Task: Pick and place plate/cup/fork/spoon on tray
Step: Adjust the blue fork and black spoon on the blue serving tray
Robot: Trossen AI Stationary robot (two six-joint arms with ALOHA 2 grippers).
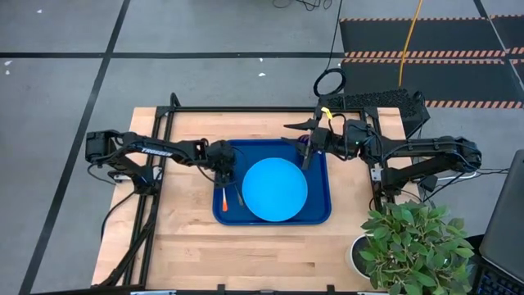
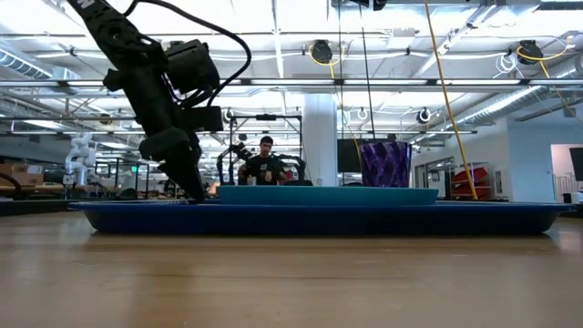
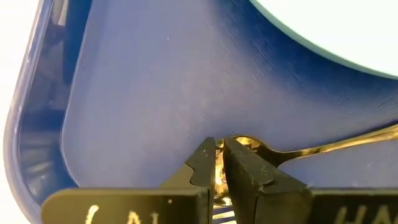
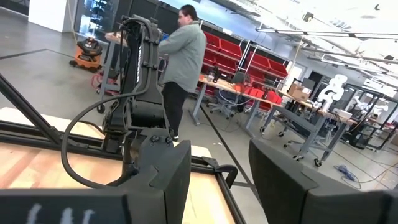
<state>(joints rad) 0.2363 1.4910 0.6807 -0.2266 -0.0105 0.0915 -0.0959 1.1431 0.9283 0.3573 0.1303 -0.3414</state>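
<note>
Four items belong on the tray point(image 1: 321, 215) and it looks like all four are there now: the sky-blue plate point(image 1: 274, 189) sits in the middle, the purple cup point(image 2: 384, 164) stands at the tray's far right corner, the fork point(image 1: 224, 201) with its orange-red handle lies along the left edge, and the spoon point(image 3: 323, 147) is right beside it on the tray floor.

Our left gripper point(image 3: 219, 163) is down at the tray's left side, fingers closed nearly together on the spoon's bowl end, handle trailing off toward the plate. We judge the step is setting the spoon down. To finish cleanly we'd want the fingers to part while low, so the spoon settles flat and doesn't flick into the fork or ride up on the plate's rim, then lift straight up before pulling back.

Our right gripper point(image 4: 217, 180) hovers over the tray's far right corner near the cup, fingers spread apart and holding nothing.

As for writing, pale lettering runs along the left forearm in the overhead view, and white marks show on the left gripper body, too cropped for us to read. A person stands in the room beyond.
</note>
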